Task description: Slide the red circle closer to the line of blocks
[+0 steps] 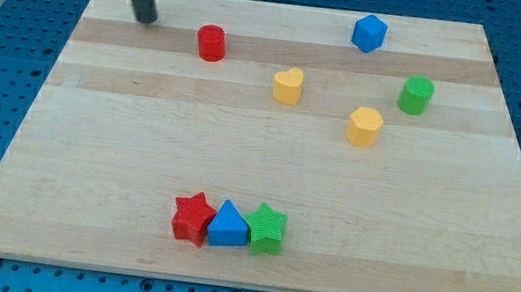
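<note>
The red circle (pixel 211 43) is a short red cylinder near the view's top, left of centre. My tip (pixel 146 20) rests on the board to its left and slightly above, a short gap apart, not touching. The line of blocks lies near the view's bottom: a red star (pixel 193 218), a blue triangle (pixel 227 226) and a green star (pixel 267 230), side by side and touching. The red circle is far above this line.
A yellow heart (pixel 289 85) and a yellow hexagon-like block (pixel 365 127) sit right of the red circle. A green cylinder (pixel 414 95) and a blue hexagon-like block (pixel 368 33) are at the top right. The wooden board (pixel 85 173) lies on a blue perforated table.
</note>
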{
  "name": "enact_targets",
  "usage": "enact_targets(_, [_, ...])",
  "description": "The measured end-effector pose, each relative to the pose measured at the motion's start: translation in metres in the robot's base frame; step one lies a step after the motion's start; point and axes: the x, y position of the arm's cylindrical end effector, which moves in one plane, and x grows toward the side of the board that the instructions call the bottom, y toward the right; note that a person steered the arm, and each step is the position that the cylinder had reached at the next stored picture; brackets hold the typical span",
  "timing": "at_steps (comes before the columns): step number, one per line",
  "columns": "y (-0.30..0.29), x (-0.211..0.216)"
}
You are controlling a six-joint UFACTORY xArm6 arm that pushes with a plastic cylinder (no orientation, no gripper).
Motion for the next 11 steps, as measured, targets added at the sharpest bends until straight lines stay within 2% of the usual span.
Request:
enact_targets(1, [0.050, 0.009])
enact_targets(2, [0.078, 0.059])
enact_targets(3, [0.101, 0.082])
enact_targets(4, [0.102, 0.037])
enact_targets(5, [0.128, 0.041])
enact_targets(7, [0.136, 0.160])
enact_targets(8, [0.135, 0.176])
enact_targets(9, [0.135, 0.140])
enact_targets(10, [0.114, 0.130])
enact_targets(11, [0.098, 0.182])
